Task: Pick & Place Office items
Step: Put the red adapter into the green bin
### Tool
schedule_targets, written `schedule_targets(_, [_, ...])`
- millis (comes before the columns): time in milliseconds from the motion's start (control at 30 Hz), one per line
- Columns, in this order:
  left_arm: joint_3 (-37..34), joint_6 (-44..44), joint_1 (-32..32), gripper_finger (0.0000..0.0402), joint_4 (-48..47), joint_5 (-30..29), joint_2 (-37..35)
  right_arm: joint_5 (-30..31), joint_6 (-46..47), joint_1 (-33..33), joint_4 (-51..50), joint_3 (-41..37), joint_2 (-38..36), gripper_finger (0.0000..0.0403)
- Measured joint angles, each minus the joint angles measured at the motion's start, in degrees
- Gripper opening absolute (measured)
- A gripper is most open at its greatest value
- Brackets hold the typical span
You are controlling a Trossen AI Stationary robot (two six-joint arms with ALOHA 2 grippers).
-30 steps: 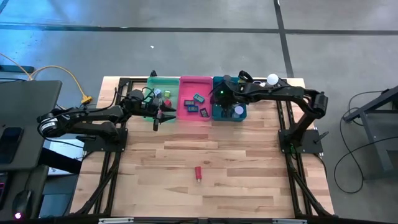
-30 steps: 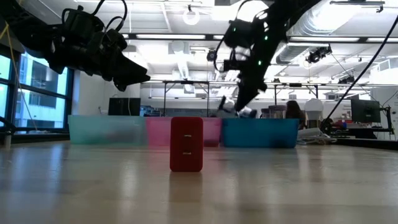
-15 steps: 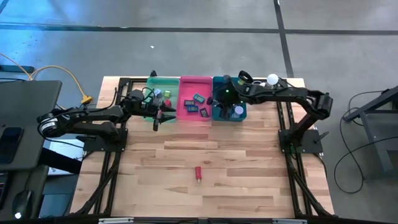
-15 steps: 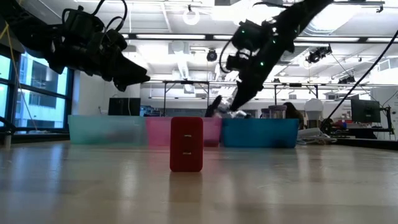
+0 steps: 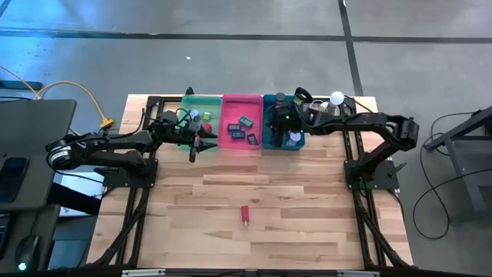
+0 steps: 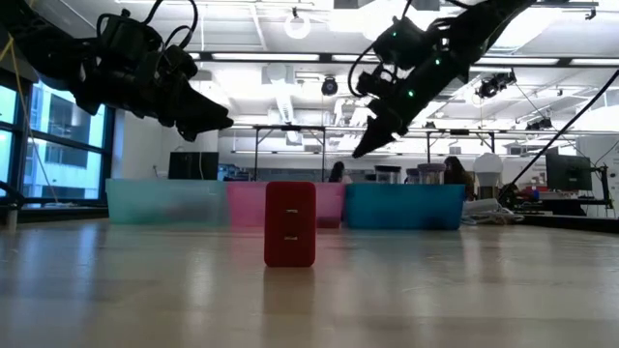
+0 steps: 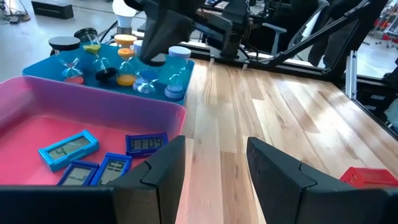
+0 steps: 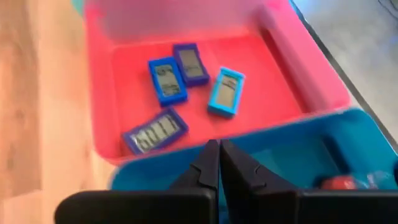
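Office items sit sorted in 3 trays at the far edge of the wooden table (image 5: 254,192), while 1 red block (image 5: 244,214) stands alone and upright near the table's middle, well apart from both arms. The pink tray (image 8: 298,81) holds 4 small blue digital clocks (image 8: 166,81), lying flat. The teal tray (image 7: 74,84) next to it carries several small hourglass timers (image 7: 126,59) with orange, blue and black caps, all upright. The green tray (image 5: 201,102) lies on the pink tray's other side, with a few small items in it that are too small to tell.

The left gripper (image 5: 193,148) hangs above the table just in front of the green tray, its fingers (image 7: 163,168) parted about halfway with nothing between them; its wrist view looks across the pink tray toward the teal one, with the red block at the edge of sight. The right gripper (image 8: 219,163) hovers over the teal tray near its border with the pink tray, raised clear of the tray walls in the low view, its fingers pressed together and holding nothing. A person (image 6: 455,176) sits in the room beyond the table.
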Motion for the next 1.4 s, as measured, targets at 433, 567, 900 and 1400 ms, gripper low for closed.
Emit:
schedule_targets(433, [0.0,-1.0,0.0,0.0165,-0.2,0.0,0.0,10.0,-4.3,3.8,0.6,0.0,-6.0,0.0002])
schedule_targets(567, [0.0,-2.5,0.0,0.0165,0.0,0.0,0.0,11.9,-5.6,6.1,0.5,0.0,-12.4,0.0002])
schedule_targets(900, [0.0,-4.6,-0.4,0.0165,0.5,1.2,0.0,11.5,-0.4,13.6,-5.5,0.1,-23.1,0.0004])
schedule_targets(1400, [0.0,-2.9,-17.4,0.0190,6.2,-2.5,0.0,11.5,19.5,27.3,-12.2,0.1,-23.3,0.0209])
